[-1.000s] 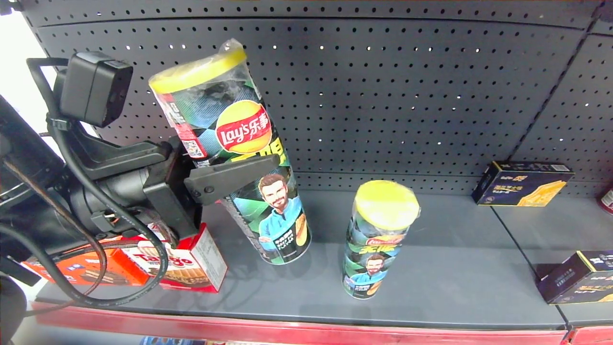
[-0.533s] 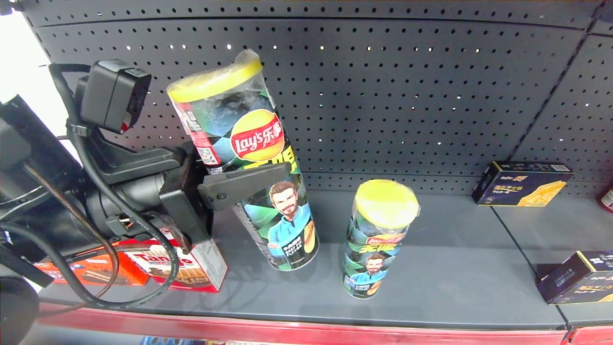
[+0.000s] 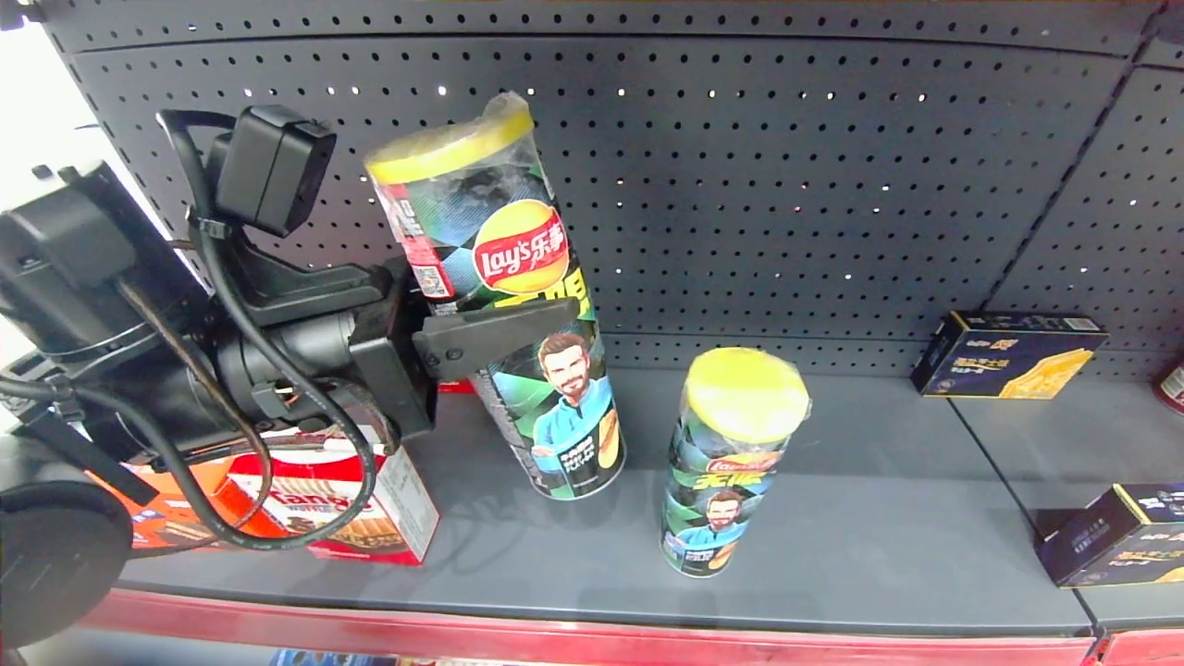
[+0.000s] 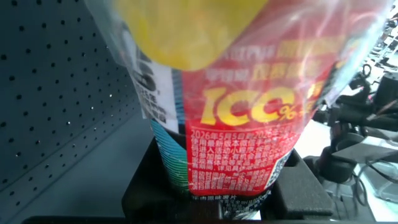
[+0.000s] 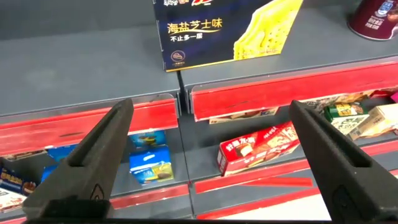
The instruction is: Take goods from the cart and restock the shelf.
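Note:
My left gripper (image 3: 481, 328) is shut on a tall chip can (image 3: 504, 296) with a yellow lid, holding it by its middle. The can tilts slightly and hangs over the grey shelf (image 3: 832, 546), its base still well above the shelf board. In the left wrist view the can (image 4: 236, 118) fills the space between the fingers. A second, matching chip can (image 3: 726, 462) stands upright on the shelf to the right of the held one. My right gripper (image 5: 217, 155) is open with nothing between its fingers, facing lower red-edged shelves.
A red and white wafer box (image 3: 356, 513) lies under my left arm at the shelf's left front. Dark blue boxes sit at the far right, one at the back (image 3: 1008, 353) and one at the front (image 3: 1115, 535). A perforated back panel (image 3: 786, 185) closes the shelf.
My left arm has carried the held chip can to the right and deeper into the shelf, closer to the standing can. The standing can has not moved.

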Robot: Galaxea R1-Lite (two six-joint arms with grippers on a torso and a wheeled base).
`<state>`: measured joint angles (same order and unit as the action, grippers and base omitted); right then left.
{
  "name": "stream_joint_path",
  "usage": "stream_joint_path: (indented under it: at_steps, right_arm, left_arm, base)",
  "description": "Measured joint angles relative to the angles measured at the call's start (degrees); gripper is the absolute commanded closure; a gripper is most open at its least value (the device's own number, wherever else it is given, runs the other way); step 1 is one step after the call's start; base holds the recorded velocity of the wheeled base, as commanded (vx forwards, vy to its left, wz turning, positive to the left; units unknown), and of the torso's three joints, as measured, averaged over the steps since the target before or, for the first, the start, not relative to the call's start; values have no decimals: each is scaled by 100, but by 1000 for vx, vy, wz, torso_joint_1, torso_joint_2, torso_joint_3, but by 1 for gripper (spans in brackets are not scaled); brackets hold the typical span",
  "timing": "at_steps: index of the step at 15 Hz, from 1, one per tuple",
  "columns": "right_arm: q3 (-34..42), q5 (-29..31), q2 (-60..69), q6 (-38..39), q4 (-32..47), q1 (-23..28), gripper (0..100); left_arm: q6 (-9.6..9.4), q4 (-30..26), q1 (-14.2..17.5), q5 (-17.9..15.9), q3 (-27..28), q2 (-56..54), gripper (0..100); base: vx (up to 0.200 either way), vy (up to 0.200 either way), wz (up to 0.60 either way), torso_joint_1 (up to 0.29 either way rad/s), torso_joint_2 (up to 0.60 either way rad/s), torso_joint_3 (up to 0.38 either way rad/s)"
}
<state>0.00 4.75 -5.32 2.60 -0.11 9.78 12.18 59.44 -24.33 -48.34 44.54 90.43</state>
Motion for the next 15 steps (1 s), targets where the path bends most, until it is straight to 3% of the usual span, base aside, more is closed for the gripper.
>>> stream_joint_path:
  at_steps: [7,8,12,15]
  right_arm:
    - [0,0,-5,-2,0,4,0]
    - [0,0,-5,0,-2,2,0]
    - [0,0,-6,-2,-2,-2,0]
    - [0,0,-9,-2,-2,-2,0]
  left_arm:
    - [2,-13,124,15,377,402,100]
    - [2,-13,135,15,601,500,100]
    - [16,-222,177,11,2519,1228,100]
    - [16,-517,116,9,2929,1582,100]
  base:
    - [0,0,0,0,0,0]
    - [0,0,0,0,0,0]
    - [0,0,0,0,0,0]
    - [0,0,0,0,0,0]
